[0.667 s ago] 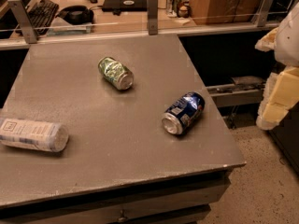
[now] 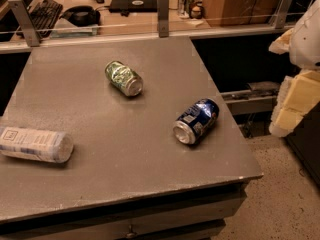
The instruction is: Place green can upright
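Note:
The green can (image 2: 124, 78) lies on its side on the grey table (image 2: 75, 184), a little left of centre towards the back, with its silver end facing the front right. My gripper (image 2: 294, 98) hangs at the right edge of the view, off the table's right side and well apart from the green can. Nothing shows in its grasp.
A blue can (image 2: 196, 121) lies on its side at the table's right. A white labelled cylinder (image 2: 34, 144) lies at the left edge. A railing with posts (image 2: 163, 14) runs along the back, with a desk, keyboard and clutter behind it. The floor lies to the right.

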You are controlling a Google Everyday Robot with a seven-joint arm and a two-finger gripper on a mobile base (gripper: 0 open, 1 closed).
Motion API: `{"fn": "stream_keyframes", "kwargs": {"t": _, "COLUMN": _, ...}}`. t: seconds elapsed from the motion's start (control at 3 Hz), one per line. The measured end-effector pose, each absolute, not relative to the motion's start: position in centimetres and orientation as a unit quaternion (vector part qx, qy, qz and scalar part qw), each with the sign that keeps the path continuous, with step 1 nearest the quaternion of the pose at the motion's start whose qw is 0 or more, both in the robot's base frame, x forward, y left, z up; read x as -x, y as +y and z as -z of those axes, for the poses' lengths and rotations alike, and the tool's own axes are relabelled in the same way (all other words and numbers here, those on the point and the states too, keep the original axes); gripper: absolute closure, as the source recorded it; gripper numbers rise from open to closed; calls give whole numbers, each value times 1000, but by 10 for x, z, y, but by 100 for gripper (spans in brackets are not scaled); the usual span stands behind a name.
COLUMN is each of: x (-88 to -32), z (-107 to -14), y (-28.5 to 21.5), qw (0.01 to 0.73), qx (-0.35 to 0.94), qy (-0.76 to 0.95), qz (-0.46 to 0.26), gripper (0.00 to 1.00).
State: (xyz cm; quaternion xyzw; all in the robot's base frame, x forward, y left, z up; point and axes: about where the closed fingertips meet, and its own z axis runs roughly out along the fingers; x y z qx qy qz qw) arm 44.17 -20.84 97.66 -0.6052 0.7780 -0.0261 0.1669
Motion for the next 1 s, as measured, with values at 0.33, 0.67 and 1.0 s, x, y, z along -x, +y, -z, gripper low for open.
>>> {"fn": "stream_keyframes", "kwargs": {"t": 0.33, "x": -463, "z": -965, "y": -165, "qw": 171, "qx": 620, "qy": 766, "qz": 10, "gripper": 0}}
{"fn": "stream_keyframes", "kwargs": {"t": 0.67, "x": -508, "z": -936, "y": -80, "qw": 175, "qx": 632, "qy": 755, "qz": -8, "gripper": 0}}
{"fn": "stream_keyframes", "kwargs": {"t": 1.0, "x": -539, "z": -921, "y": -32, "qw": 179, "qx": 637, "qy": 750, "qz": -13, "gripper": 0}}
